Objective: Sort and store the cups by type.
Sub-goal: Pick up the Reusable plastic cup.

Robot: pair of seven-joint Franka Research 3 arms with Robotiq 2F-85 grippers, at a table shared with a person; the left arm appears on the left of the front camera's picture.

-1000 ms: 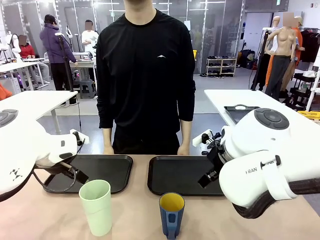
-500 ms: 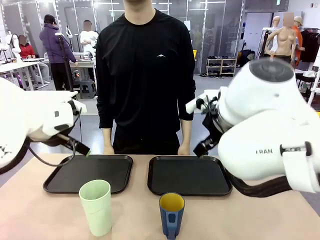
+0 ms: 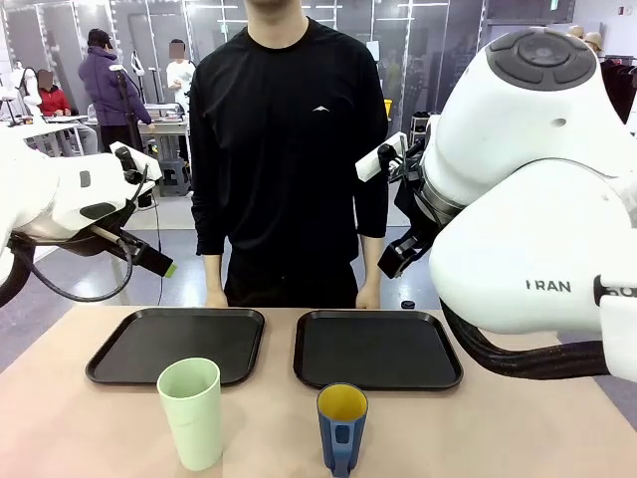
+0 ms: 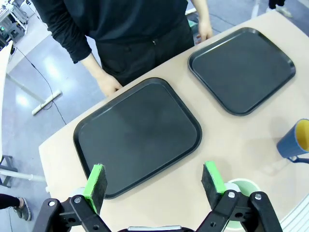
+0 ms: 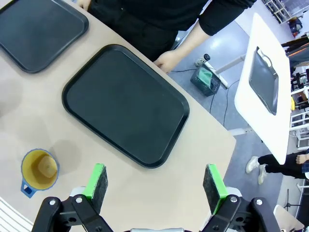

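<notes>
A black tray (image 3: 177, 344) lies at the lower centre-left of my front view. A second black tray (image 3: 376, 349) lies just beside it at centre-right, a narrow gap between them. Both rest flat on the beige counter (image 3: 518, 428). Behind them, at the far edge, a person (image 3: 289, 149) in a black long-sleeved shirt fills the upper middle. In the upper left a bystander (image 3: 107, 85) in a purple jacket stands among white tables. In the upper right of my right wrist view, a white table (image 5: 263, 135) carries a dark tray (image 5: 265, 79). A green crate (image 5: 208, 81) sits on the grey floor (image 5: 227, 96) near it.
</notes>
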